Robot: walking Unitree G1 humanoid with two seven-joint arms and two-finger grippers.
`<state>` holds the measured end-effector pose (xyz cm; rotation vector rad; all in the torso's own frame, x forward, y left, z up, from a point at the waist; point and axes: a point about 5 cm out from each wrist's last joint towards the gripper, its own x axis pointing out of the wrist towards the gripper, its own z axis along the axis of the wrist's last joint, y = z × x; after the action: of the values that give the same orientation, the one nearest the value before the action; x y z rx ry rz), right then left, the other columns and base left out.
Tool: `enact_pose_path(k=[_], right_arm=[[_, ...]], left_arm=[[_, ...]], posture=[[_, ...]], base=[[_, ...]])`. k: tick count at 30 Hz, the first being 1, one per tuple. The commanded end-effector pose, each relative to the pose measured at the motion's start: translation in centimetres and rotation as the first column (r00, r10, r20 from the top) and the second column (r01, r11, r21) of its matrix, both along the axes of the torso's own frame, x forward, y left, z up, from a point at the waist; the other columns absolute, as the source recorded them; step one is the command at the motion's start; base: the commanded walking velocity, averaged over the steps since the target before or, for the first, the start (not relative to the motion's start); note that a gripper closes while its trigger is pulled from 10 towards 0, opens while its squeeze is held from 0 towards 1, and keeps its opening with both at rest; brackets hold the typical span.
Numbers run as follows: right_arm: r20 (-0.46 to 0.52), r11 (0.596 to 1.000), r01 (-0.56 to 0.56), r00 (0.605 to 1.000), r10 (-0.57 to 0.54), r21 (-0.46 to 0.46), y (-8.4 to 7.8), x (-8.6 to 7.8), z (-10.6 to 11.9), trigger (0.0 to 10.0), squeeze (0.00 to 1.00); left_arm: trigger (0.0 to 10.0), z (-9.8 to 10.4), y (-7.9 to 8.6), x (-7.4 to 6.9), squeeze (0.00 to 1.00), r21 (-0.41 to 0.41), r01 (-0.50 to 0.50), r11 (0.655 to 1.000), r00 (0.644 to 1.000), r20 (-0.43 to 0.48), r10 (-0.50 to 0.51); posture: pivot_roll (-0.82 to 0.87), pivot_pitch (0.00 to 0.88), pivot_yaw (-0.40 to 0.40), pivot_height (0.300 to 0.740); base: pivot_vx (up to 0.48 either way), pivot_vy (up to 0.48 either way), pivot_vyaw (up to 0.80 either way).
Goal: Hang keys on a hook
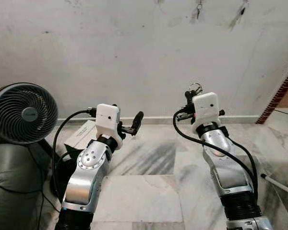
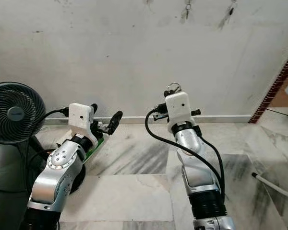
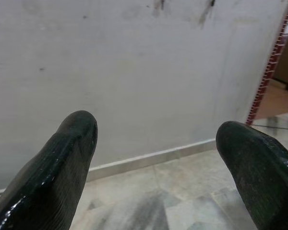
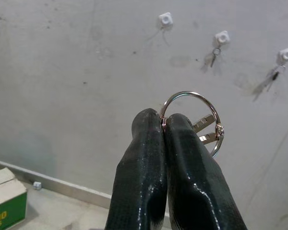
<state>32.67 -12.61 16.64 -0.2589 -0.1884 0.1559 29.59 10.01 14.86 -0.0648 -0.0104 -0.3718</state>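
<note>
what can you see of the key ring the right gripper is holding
The key ring is a thin, shiny metal split ring, pinched at its rim between the shut black fingers of the right gripper. It stands up above the fingertips, raised toward the white wall. At least two small metal keys hang on it, partly hidden behind the fingers. Nothing else touches it.

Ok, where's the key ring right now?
The key ring is pinched in the right gripper, raised toward the wall below the three white hooks; the leftmost hook is bare.
</note>
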Motion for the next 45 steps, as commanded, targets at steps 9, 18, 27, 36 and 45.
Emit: enact_pose_path(k=[9,18,27,36,45], right_arm=[[0.016,1.0,-0.002,1.0,0.002,-0.01,0.1,-0.12,0.49,10.0,0.0],[0.016,1.0,-0.007,1.0,0.008,-0.014,0.55,-0.28,0.26,10.0,0.0],[0.027,1.0,-0.015,0.999,0.016,-0.022,0.59,-0.22,0.37,10.0,0.0],[0.032,0.999,-0.026,0.999,0.027,-0.03,0.77,-0.27,0.35,10.0,0.0],[0.04,0.999,-0.037,0.998,0.039,-0.04,0.91,-0.21,0.43,10.0,0.0]], left_arm=[[10.0,-0.21,0.61,0.41,0.0,-0.001,-0.004,1.0,1.0,-0.011,0.004],[10.0,-0.1,0.43,0.3,0.0,-0.013,0.018,1.0,1.0,0.001,-0.018],[10.0,0.13,0.04,0.21,0.0,-0.028,0.04,0.999,0.999,0.015,-0.04],[10.0,0.07,-0.05,0.17,0.0,-0.029,0.045,0.999,0.999,0.014,-0.044],[10.0,-0.01,-0.19,0.2,0.0,-0.027,0.049,0.998,0.999,0.016,-0.049]], posture=[[-0.02,0.0,0.057,0.74],[-0.01,0.0,0.058,0.74],[-0.01,0.0,0.057,0.74],[-0.01,0.0,0.057,0.74],[-0.01,0.0,0.056,0.74]], base=[[0.0,0.0,-0.8],[0.228,0.0,-0.77],[0.409,0.135,0.0],[0.416,0.135,0.0],[0.411,0.247,0.0]])
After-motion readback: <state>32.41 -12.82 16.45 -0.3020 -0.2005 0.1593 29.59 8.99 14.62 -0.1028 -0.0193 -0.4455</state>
